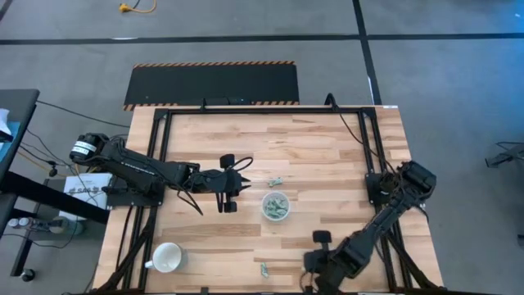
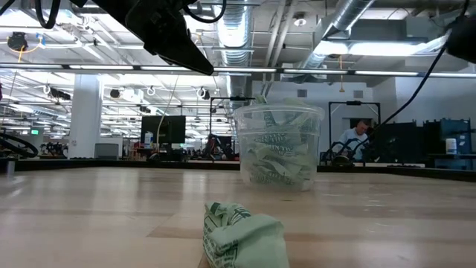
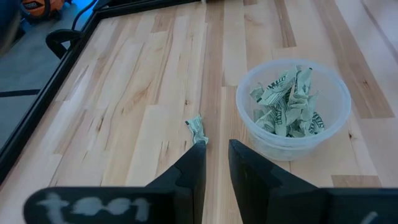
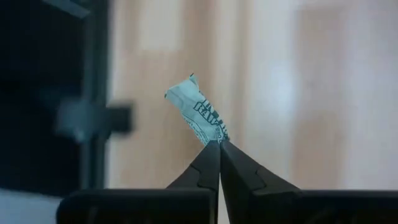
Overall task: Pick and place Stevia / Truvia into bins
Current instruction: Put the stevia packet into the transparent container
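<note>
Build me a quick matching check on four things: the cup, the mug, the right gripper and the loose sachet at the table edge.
Things:
1. small round clear plastic cup
2. white handled mug
3. right gripper
4. crumpled pale green loose sachet

States or places:
A. shut on a pale green held sachet
B. lies on bare wood by the table's bottom edge in the high view
C. holds a heap of sachets
D. stands near the table's lower left corner in the high view

Pairs: 1-C, 2-D, 3-A, 4-B

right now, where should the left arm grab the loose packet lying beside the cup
Probably from straight above, jaws closing across the raised crumpled middle of the packet. It lies flat on the table, apart from the cup, so nothing blocks that approach; the left gripper hangs near it.
</note>
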`<state>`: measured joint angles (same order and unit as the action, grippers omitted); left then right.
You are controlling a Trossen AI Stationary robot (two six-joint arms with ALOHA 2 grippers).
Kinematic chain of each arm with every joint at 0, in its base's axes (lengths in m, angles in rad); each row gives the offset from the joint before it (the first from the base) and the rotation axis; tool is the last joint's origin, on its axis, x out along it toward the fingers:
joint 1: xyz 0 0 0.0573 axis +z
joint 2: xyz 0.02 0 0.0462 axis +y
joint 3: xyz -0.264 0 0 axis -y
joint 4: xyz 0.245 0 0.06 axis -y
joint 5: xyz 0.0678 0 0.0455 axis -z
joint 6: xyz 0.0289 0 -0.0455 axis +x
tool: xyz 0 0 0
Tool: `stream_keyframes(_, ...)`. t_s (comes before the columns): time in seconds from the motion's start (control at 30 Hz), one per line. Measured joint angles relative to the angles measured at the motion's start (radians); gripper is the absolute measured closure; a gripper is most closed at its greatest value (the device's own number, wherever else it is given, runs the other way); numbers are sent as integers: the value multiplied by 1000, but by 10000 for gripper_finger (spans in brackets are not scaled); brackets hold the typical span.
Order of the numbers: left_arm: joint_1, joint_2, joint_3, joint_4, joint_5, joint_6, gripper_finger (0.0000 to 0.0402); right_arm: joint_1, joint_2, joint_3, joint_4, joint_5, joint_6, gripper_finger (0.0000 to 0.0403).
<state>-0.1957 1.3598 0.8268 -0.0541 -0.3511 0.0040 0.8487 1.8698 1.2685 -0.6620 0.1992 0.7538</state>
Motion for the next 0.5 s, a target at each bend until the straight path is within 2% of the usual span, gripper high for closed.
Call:
stream_keyframes(0.13,0,0,0,0,0,0,343,-86,0,87,-128,88,1,402)
stream_keyframes(0.27,0,0,0,0,0,0,343,-165,0,164,-253,151,-79,402)
stream_keyframes(0.5,0,0,0,-9,0,0,343,-268,0,253,-332,207,-232,402)
